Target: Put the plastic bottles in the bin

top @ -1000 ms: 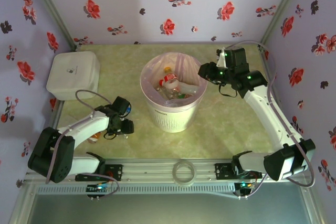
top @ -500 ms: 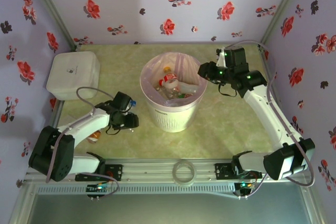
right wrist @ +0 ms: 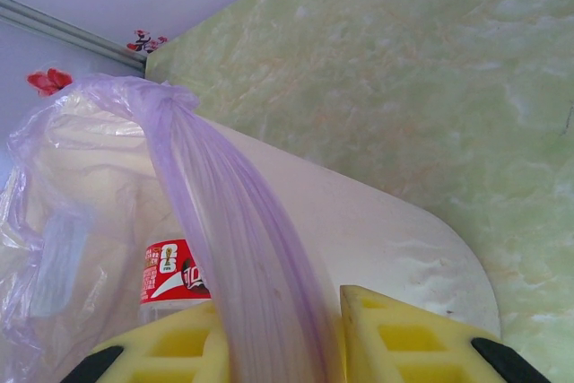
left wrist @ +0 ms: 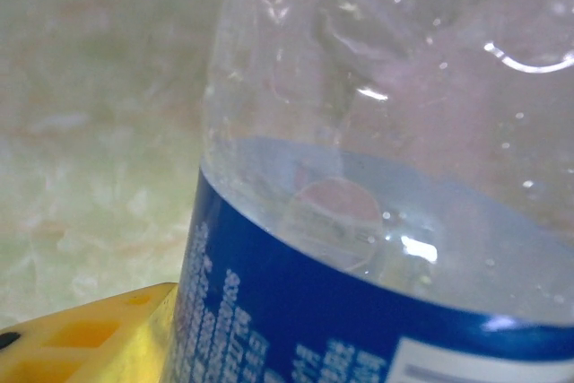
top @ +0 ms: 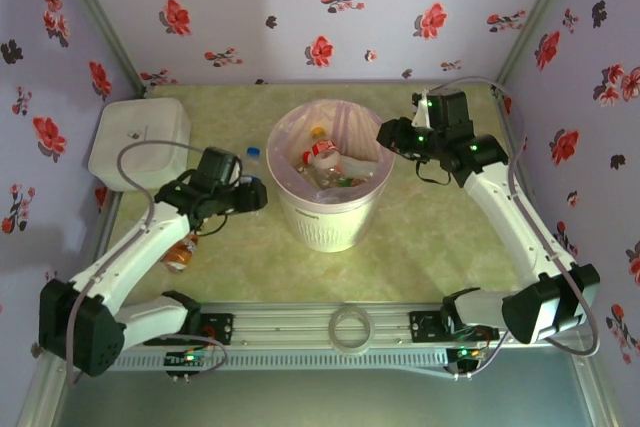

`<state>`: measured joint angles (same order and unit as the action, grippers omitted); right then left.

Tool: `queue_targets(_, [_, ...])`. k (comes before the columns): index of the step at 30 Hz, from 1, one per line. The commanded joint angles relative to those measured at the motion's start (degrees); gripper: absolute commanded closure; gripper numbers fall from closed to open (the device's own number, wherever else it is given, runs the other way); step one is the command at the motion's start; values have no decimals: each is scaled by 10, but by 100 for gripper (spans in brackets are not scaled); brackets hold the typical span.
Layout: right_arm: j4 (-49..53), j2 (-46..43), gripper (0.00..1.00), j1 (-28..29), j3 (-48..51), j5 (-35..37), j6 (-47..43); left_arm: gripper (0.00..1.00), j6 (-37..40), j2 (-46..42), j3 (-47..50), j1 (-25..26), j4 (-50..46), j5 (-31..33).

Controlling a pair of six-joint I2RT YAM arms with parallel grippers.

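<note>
My left gripper [top: 250, 191] is shut on a clear bottle [top: 254, 161] with a blue cap and blue label, held just left of the bin [top: 330, 229]. In the left wrist view that bottle [left wrist: 386, 177] looms close against one yellow finger [left wrist: 90, 338]. The round white bin has a pale pink liner [right wrist: 215, 221] and holds several bottles, among them a red-labelled one [top: 325, 154] [right wrist: 175, 271]. My right gripper [top: 386, 134] [right wrist: 278, 338] is shut on the bin's right rim [right wrist: 386, 230] and liner. An orange-brown bottle [top: 180, 252] lies on the table under the left arm.
A white rounded-square box [top: 140, 142] stands at the far left of the table. A pale ring [top: 350, 327] lies on the front rail between the arm bases. Flowered walls close the table on three sides.
The left arm has risen and swung away from the front edge toward the bin's left side, carrying the blue-capped bottle. The right arm has stayed on the bin's rim.
</note>
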<state>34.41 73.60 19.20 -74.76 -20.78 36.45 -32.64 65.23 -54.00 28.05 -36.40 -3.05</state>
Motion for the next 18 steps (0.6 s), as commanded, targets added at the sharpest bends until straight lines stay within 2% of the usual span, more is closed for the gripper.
queue_targets(1, [-23, -18, 71, 7, 8, -26, 20, 100, 33, -14, -94, -5, -48, 10])
queue_targets(4, [-23, -19, 71, 7, 11, -25, 18, 100, 77, -18, -199, -5, -89, 46])
queue_targets(10, [-25, -16, 71, 9, 8, -25, 19, 100, 163, 38, -427, -4, -158, 25])
queue_targets(13, [-28, -16, 71, 11, 8, -23, 21, 100, 185, 68, -501, 3, -159, -1])
queue_targets(18, [-18, -15, 71, 14, -1, -17, 19, 100, 210, 110, -560, 37, -158, -31])
